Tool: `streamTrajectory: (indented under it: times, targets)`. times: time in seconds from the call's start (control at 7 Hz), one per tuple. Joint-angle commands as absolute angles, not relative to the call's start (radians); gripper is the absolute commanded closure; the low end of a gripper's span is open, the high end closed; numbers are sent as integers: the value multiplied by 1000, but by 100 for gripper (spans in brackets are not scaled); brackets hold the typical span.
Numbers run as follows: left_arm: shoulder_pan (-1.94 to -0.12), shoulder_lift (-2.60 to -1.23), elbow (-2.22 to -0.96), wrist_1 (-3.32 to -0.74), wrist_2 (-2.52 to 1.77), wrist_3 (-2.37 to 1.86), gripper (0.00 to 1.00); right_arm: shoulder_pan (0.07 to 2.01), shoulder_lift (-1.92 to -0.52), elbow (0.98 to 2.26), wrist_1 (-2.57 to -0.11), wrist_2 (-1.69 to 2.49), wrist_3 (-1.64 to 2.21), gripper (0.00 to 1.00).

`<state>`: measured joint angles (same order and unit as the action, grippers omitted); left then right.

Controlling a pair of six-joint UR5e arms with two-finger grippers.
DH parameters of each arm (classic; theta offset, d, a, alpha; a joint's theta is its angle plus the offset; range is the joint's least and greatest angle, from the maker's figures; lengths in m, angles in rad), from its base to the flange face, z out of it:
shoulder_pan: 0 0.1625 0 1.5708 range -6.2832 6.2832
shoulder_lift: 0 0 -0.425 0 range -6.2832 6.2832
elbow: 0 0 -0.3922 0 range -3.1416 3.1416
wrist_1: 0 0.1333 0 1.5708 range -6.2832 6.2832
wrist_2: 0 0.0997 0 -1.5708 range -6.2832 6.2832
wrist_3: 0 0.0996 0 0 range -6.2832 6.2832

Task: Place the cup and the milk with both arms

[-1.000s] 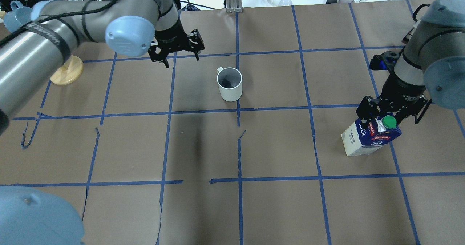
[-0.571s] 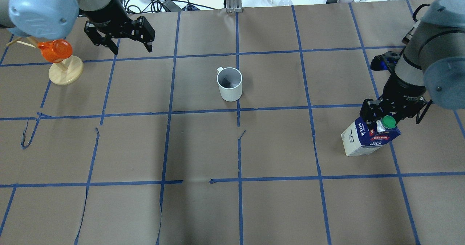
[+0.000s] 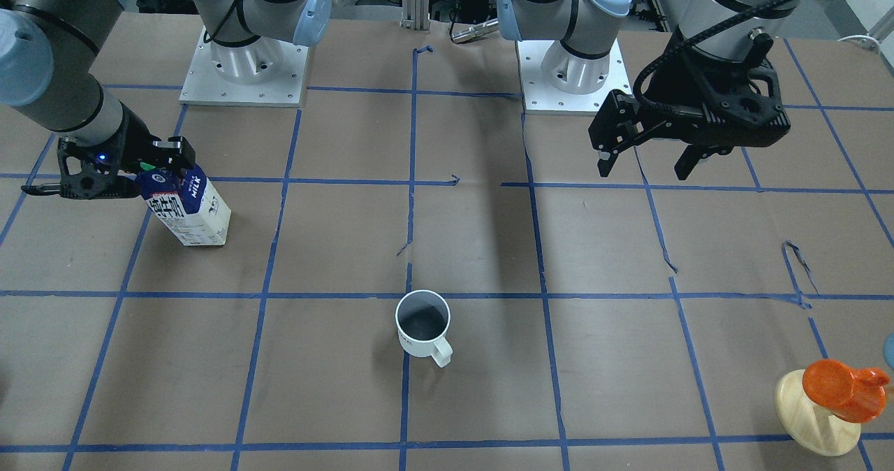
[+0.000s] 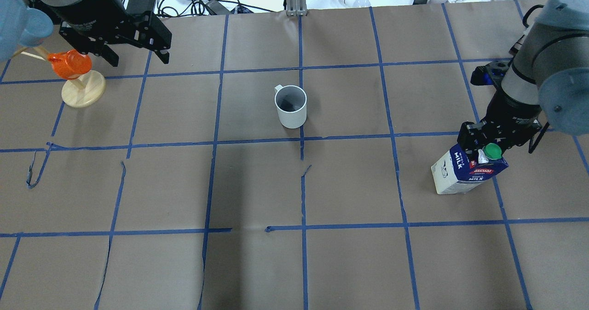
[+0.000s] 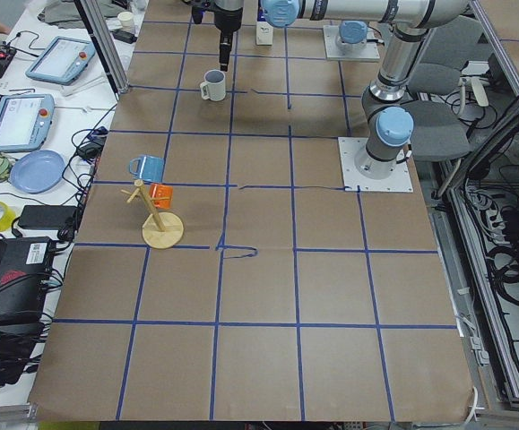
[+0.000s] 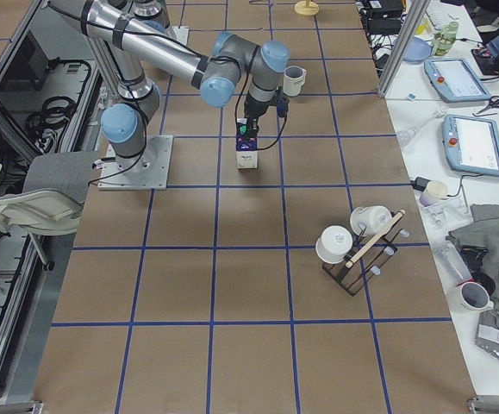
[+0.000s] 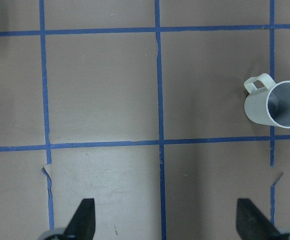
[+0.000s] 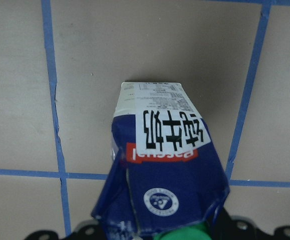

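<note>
The brown-paper desk (image 4: 349, 264) carries a blue tape grid. At its right, the right gripper (image 4: 483, 148) is clamped on the gabled top of the upright milk carton (image 4: 462, 177), which is probably light, crushable card. The left gripper (image 4: 138, 61) hangs spread at far left. Mid-desk stands the ceramic mug (image 4: 291, 106), stiff, slick and breakable; best gripped across its rim.

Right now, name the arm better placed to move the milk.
The right arm: the right claw is shut on the top of the milk. The left claw hangs open and empty high above the desk, far from the carton, with the white cup standing between them.
</note>
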<state>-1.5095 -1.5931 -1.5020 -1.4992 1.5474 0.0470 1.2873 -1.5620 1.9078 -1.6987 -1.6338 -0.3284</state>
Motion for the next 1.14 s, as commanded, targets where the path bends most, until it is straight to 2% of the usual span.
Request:
streamTrajectory:
  times: [0.0, 0.14, 0.43, 0.57, 0.71, 1.0]
  targets:
    - [-1509, -1586, -1512, -1497, 1595, 32, 0, 1307, -1511, 1797, -1683, -1626, -315, 41]
    - [-1509, -1589, -1513, -1488, 1576, 29, 0, 1343, -1438, 1698, -1681, -1625, -283, 41]
    - [-1511, -1601, -1506, -1485, 1553, 18, 0, 1452, -1247, 1391, -1564, -1623, -215, 41]
    - [-1511, -1601, -1508, -1485, 1542, 18, 0, 1491, -1148, 1279, -1551, -1603, -181, 40]
    - [-1511, -1592, -1511, -1485, 1543, 21, 0, 1521, -1093, 1225, -1552, -1585, -122, 40]
    - [-1511, -1591, -1514, -1485, 1551, 26, 0, 1629, -1042, 1209, -1572, -1522, 56, 40]
